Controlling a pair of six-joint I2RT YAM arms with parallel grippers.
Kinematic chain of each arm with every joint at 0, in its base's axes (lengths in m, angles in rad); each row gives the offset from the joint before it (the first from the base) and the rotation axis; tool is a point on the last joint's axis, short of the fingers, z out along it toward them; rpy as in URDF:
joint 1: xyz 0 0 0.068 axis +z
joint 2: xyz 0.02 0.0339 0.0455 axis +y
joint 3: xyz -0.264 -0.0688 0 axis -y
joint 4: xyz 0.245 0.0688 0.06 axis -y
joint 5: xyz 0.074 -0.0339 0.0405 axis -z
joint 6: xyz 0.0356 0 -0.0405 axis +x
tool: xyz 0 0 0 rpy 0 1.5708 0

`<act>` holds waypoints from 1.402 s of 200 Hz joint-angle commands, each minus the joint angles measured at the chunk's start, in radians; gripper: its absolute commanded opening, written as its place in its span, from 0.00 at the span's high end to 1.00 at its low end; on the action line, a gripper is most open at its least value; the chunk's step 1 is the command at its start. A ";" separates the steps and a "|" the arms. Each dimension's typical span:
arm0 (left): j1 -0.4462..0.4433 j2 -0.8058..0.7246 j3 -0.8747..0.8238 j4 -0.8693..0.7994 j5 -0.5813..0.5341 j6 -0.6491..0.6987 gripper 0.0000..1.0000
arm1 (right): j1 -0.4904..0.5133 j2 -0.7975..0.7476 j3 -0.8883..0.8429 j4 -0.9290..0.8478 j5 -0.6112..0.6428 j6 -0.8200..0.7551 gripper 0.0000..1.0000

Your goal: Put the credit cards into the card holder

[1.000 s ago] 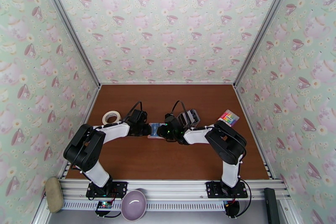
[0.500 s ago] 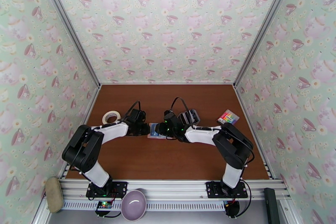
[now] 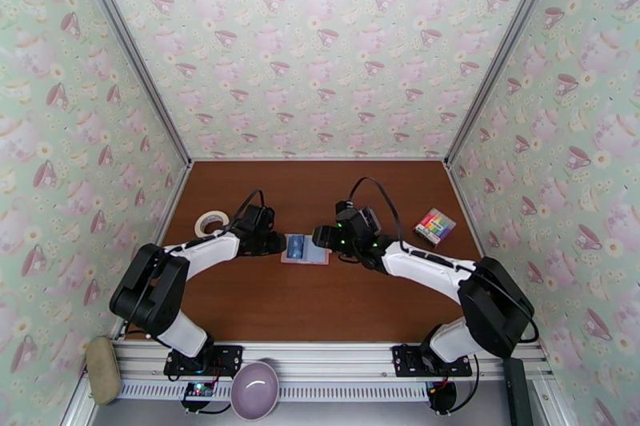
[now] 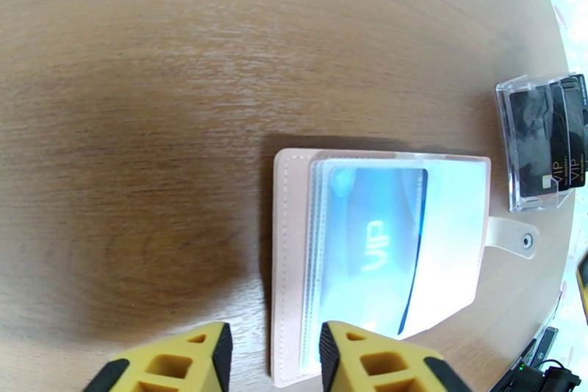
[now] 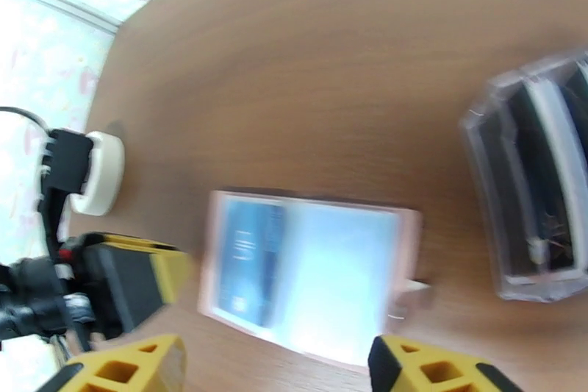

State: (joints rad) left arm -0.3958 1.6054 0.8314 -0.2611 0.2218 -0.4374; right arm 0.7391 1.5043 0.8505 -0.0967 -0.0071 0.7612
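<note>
The pale pink card holder (image 4: 288, 254) lies open on the brown table, with its snap tab pointing right. A bluish credit card (image 4: 375, 246) sits in its clear sleeves. More dark credit cards (image 4: 547, 136) stand in a clear plastic stand to the right. My left gripper (image 4: 275, 360) is open over the holder's left edge, one yellow finger above the table and one above the sleeves. From above, the left gripper (image 3: 278, 244) touches the holder (image 3: 314, 253) on its left. My right gripper (image 5: 279, 371) is wide open above the holder (image 5: 331, 276), with nothing between its fingers.
A white tape roll (image 3: 211, 222) lies at the left, behind my left arm. A small rainbow-striped rectangle (image 3: 434, 226) rests near the right wall. The clear stand (image 5: 540, 187) sits just right of the holder. Bare table stretches in front of the holder.
My right gripper has opened wide and drawn back to the right, off the holder, and its elbow has swung outward. The left gripper has opened a little. The holder has stayed in place.
</note>
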 commanded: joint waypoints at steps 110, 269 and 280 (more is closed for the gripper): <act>-0.017 -0.030 -0.146 0.150 0.100 -0.073 0.71 | -0.007 0.190 -0.018 0.101 -0.031 -0.016 0.16; -0.024 0.007 -0.132 0.146 0.091 -0.071 0.82 | -0.009 0.285 -0.001 0.141 0.025 -0.002 0.44; -0.022 0.007 -0.131 0.146 0.091 -0.072 0.82 | -0.009 0.281 -0.003 0.141 0.031 -0.002 0.48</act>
State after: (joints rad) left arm -0.4137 1.5997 0.6952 -0.1184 0.3008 -0.5087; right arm 0.7315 1.7599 0.8539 0.0475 0.0116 0.7547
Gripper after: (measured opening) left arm 0.182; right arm 0.555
